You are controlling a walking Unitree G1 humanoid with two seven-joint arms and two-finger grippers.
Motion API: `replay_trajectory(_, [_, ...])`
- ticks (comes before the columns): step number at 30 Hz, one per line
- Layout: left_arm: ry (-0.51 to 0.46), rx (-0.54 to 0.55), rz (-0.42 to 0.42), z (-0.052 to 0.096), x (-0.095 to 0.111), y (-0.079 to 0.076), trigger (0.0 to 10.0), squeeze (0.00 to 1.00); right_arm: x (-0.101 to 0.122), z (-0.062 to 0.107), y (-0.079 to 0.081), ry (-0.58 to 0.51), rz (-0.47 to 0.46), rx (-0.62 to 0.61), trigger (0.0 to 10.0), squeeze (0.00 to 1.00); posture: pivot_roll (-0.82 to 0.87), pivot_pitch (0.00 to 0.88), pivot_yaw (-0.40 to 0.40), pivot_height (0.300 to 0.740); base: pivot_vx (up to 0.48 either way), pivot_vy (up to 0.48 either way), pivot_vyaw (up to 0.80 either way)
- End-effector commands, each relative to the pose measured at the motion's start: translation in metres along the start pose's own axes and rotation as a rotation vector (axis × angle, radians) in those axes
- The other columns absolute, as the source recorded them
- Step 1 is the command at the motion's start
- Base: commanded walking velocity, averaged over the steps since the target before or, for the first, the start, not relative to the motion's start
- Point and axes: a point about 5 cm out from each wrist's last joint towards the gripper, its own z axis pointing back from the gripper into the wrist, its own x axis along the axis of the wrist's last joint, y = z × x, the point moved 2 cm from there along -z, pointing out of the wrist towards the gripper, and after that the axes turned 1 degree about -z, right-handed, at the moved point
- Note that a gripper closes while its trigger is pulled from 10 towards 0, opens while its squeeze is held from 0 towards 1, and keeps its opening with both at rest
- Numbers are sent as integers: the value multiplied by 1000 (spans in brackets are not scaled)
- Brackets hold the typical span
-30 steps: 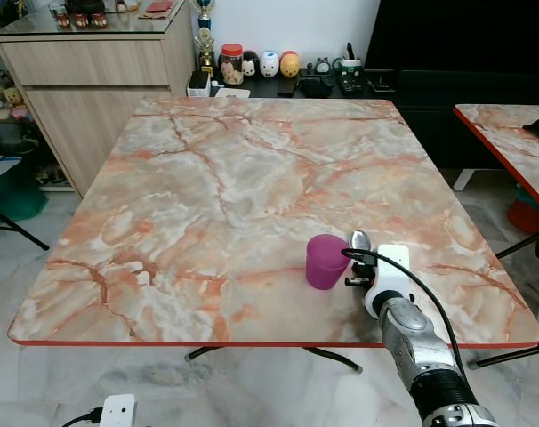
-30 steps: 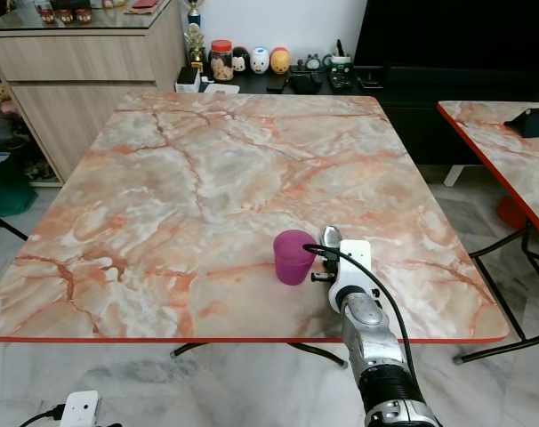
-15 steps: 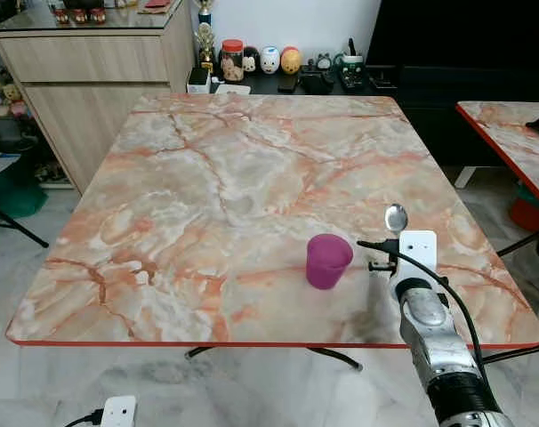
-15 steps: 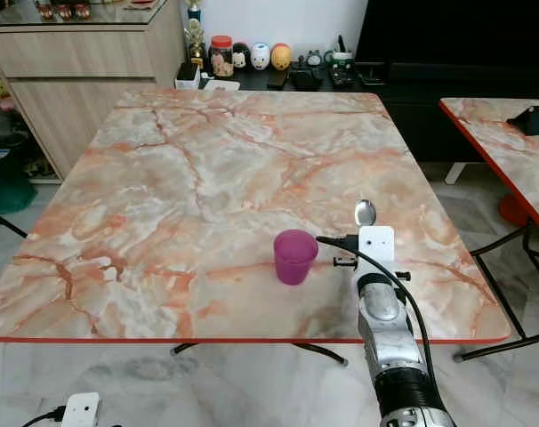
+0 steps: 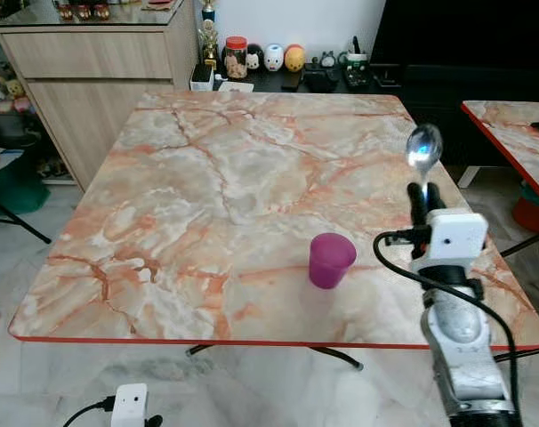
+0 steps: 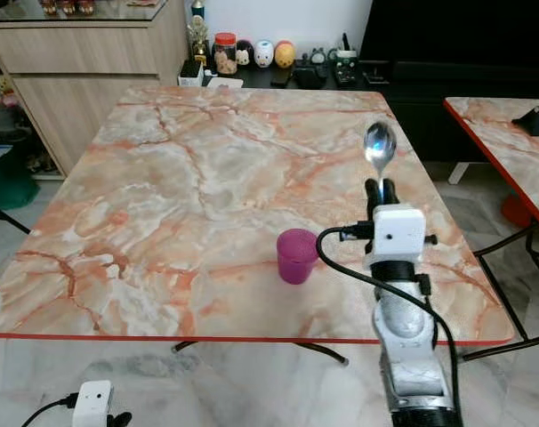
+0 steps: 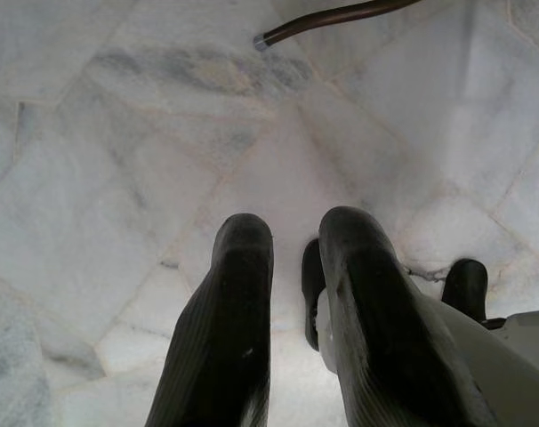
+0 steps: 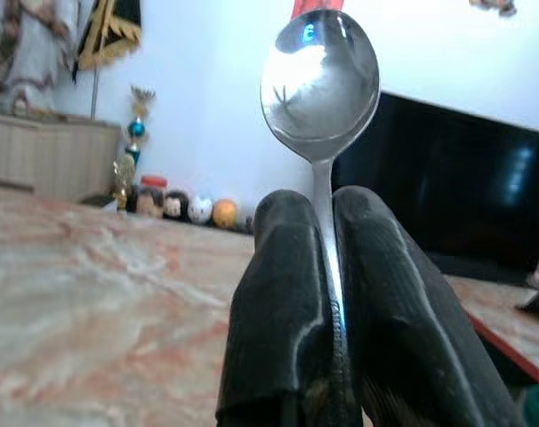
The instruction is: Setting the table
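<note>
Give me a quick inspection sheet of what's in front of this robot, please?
Surface: orange-veined marble square table, red-edged.
Job's things: small purple plastic cup upright near the front edge; shiny metal spoon, bowl up.
Clutter: nothing seen on the table.
Hands: right hand shut on the spoon, raised right of the cup; left hand hangs over the floor.
Cables: black cable on the right arm.
Surroundings: wooden cabinet, second marble table.

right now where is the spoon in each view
Left eye view: spoon upright, right of centre, bowl up, above the right gripper.
Right eye view: spoon above and right of the purple cup.
Right wrist view: spoon top centre, handle pinched between the black fingers.
Left wrist view: floor tiles, no spoon.
Shared landmark: the row of small figurines beyond the table's far edge.
</note>
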Motion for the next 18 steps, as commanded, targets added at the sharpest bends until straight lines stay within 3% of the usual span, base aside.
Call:
replay_trajectory(1, [9, 8, -26, 0, -2, 2, 10000, 0, 3, -2, 5, -13, -5, 24, 10000, 0, 32, 0, -24, 740, 0, 0, 0])
replay_trajectory(4, [2, 4, -28, 0, 0, 1, 10000, 0, 0, -2, 12, 1, -19, 49, 10000, 0, 42, 0, -29, 740, 0, 0, 0])
replay_trajectory(18, [-29, -3, -30, -2, 8, -4, 10000, 0, 12, -15, 35, -21, -88, 87, 10000, 0, 37, 0, -31, 740, 0, -365, 0])
